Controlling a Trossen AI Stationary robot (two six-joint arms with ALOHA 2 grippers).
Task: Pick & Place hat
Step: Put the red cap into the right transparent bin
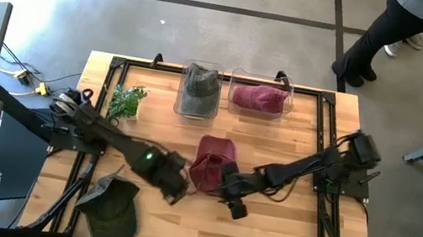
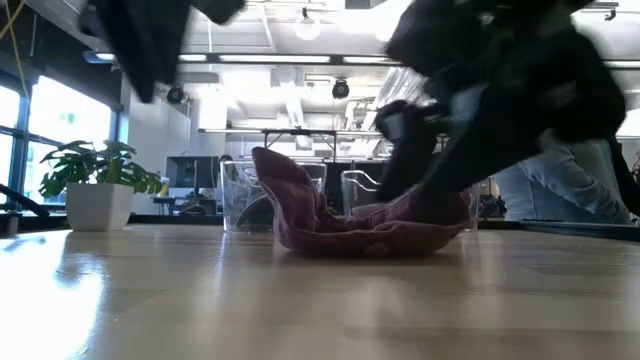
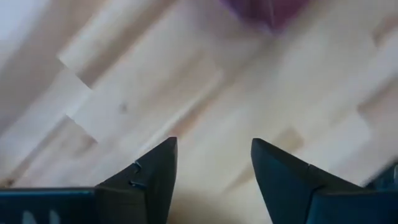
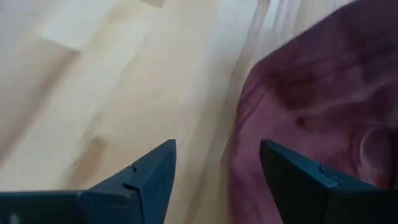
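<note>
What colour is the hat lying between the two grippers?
Maroon hat; the high view shows it best.

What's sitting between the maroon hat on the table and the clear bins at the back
Nothing visible. Bare wood lies between the maroon hat and the two clear bins. But both are occupied: the left bin holds a grey-green hat, the right bin another maroon one.
</note>
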